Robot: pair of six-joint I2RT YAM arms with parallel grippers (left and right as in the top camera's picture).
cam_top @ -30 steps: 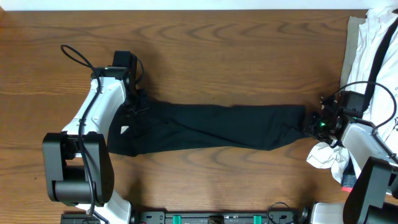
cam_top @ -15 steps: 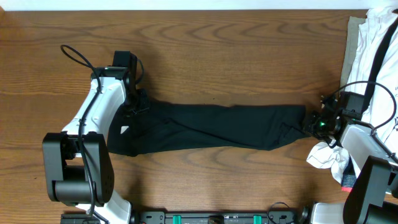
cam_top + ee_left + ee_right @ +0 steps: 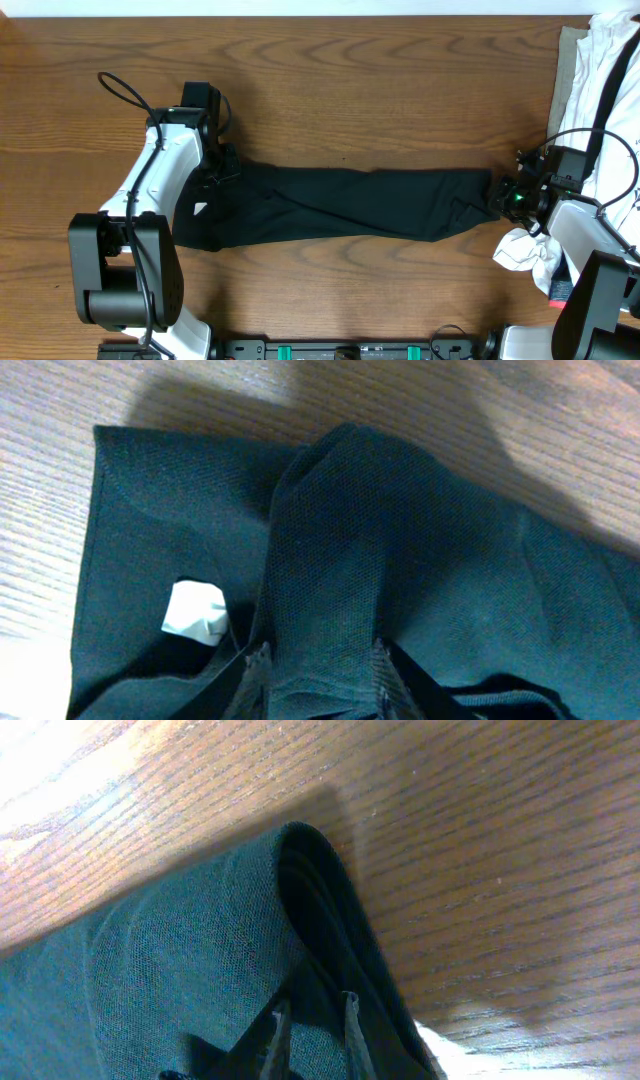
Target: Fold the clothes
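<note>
Clothes (image 3: 340, 205), a single black garment, lie stretched in a long band across the middle of the table (image 3: 330, 80). At the table's left side the left gripper (image 3: 214, 180) hovers part open over a bunched ridge of cloth. Toward the table's right edge the right gripper (image 3: 503, 198) is slightly open at the folded hem. The fabric looks light and limp, best held by its ends.

**Even light overhead; wrist views soft.**
Glare bleaches the table (image 3: 60, 760) at frame corners; a blurred shadow edges the black garment (image 3: 400, 540).
</note>
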